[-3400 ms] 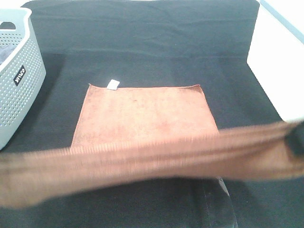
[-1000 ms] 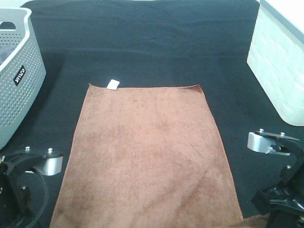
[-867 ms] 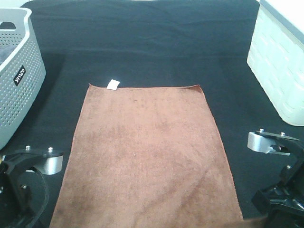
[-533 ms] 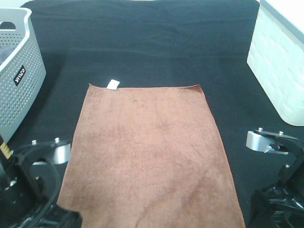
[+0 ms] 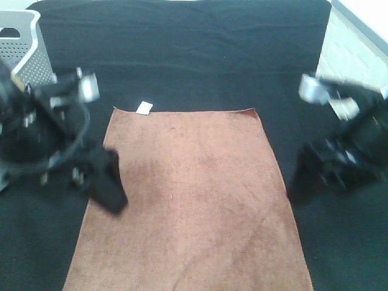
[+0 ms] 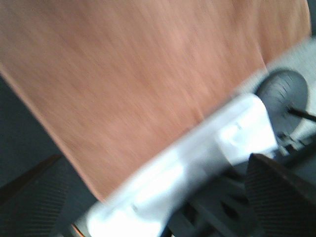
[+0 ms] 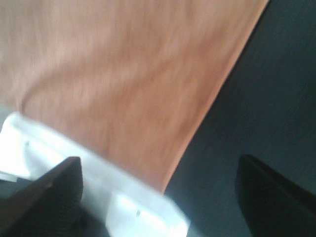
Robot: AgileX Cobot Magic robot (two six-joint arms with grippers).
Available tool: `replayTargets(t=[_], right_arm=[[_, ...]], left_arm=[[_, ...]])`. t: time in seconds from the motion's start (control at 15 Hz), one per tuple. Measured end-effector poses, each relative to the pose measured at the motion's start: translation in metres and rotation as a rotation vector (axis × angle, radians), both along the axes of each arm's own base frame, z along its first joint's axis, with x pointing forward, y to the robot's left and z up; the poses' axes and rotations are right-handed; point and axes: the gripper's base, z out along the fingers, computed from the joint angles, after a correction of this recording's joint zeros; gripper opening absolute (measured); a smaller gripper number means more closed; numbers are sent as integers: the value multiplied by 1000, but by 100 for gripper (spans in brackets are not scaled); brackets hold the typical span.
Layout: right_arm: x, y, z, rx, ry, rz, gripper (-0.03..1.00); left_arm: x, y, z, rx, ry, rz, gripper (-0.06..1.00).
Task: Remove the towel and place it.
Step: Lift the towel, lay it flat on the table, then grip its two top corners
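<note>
The brown towel (image 5: pixel 188 194) lies flat and spread out on the black table cover (image 5: pixel 194 54), with its white tag (image 5: pixel 143 108) at the far left corner. My left gripper (image 5: pixel 104 183) is motion-blurred over the towel's left edge. My right gripper (image 5: pixel 303 179) hangs blurred just off the towel's right edge. In the left wrist view the towel (image 6: pixel 133 74) fills much of the frame, and the gripper (image 6: pixel 153 165) has its dark fingers (image 6: pixel 276 192) wide apart with nothing between them. The right wrist view shows the same: towel (image 7: pixel 118 74), gripper (image 7: pixel 158 165) open and empty.
A grey perforated basket (image 5: pixel 27 54) stands at the left edge behind the left arm. A white basket (image 5: pixel 354 51) stands at the right edge behind the right arm. A blurred white bar (image 6: pixel 197 163) shows by the towel's near edge in both wrist views.
The towel, earlier held stretched in the air, now lies flat. Both arms have swung down and away from the near edge to beside the towel's middle, empty.
</note>
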Motion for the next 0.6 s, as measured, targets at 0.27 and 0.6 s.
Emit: replayTargets(t=[0.27,0.6], right_arm=[[82,19,25,-14,-140,36,81],[182,6,23,49,-105,-27,81]], left_arm=[[79,22,6,90,-157,45,89],[164,39,-24,129,-207,142,89]])
